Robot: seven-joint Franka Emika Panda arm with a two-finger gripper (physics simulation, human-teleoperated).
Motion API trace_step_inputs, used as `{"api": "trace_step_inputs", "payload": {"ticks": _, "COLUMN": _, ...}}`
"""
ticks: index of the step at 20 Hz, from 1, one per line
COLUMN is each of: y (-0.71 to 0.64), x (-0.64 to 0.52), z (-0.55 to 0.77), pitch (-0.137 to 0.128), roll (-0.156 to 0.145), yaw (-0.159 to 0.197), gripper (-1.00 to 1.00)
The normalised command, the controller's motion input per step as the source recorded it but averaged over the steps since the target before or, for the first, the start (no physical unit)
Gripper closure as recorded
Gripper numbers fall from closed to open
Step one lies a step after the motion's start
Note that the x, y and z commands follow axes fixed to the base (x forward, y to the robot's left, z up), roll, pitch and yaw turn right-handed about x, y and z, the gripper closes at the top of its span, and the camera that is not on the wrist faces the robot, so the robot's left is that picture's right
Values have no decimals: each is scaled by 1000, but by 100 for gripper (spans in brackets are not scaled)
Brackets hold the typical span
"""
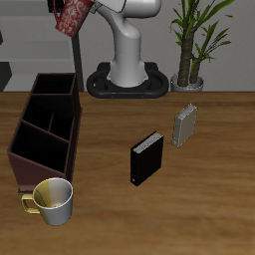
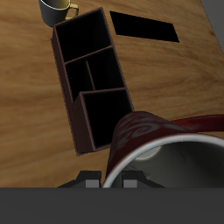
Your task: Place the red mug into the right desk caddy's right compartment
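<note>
the claw (image 1: 68, 8) is clenched on the red mug (image 1: 74, 16), held high above the bench's (image 1: 209, 199) back edge so it clears the walls of the right desk caddy (image 1: 45, 129), whose right compartment (image 2: 107, 112) waits open below.

No text, label, brand, number or sign can be read in either view. The red mug (image 2: 175, 144) shows only a pale swirling pattern; the small black box (image 1: 146, 158) and grey box (image 1: 185, 126) carry no legible markings.
</note>
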Motion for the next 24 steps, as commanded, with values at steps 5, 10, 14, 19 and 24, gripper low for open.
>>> {"api": "trace_step_inputs", "payload": {"ticks": 5, "y": -221, "x": 71, "z": -82, "pitch": 33, "roll": -66, "yaw": -42, "gripper": 100}}
{"api": "trace_step_inputs", "payload": {"ticks": 10, "y": -212, "x": 229, "z": -62, "pitch": 36, "roll": -50, "yaw": -24, "gripper": 100}}
{"api": "trace_step_inputs", "payload": {"ticks": 14, "y": -221, "x": 376, "z": -103, "pitch": 33, "roll": -55, "yaw": 26, "gripper": 100}}
{"api": "trace_step_inputs", "payload": {"ticks": 19, "y": -183, "x": 358, "z": -282, "pitch": 86, "roll": -2, "yaw": 52, "gripper": 100}}
{"api": "trace_step_inputs", "payload": {"ticks": 24, "y": -129, "x": 208, "z": -499, "pitch": 105, "roll": -10, "yaw": -17, "gripper": 100}}
